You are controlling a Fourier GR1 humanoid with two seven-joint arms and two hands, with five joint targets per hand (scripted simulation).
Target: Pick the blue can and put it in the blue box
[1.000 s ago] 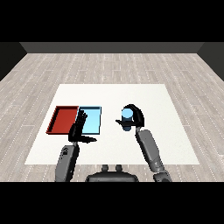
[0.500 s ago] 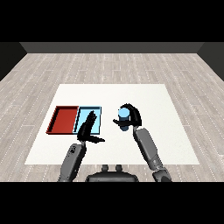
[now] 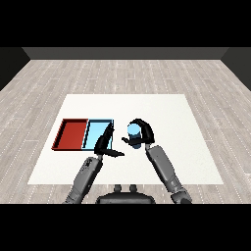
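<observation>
Blue can (image 3: 133, 131) carried nearer blue tray (image 3: 96, 133) — left hand (image 3: 105, 146) between

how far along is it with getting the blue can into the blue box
Done: the right hand is curled round the blue can, so the pick looks made. In hand: the can sits just right of the light blue tray, not over it. Left: carry it across and set it inside. The left hand holds nothing, fingers straight, at the tray's near right corner.

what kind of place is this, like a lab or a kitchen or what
Probably a bare test room for tabletop sorting, not a kitchen: a white table on grey plank flooring, holding only a red tray, a light blue tray and a blue can.
</observation>
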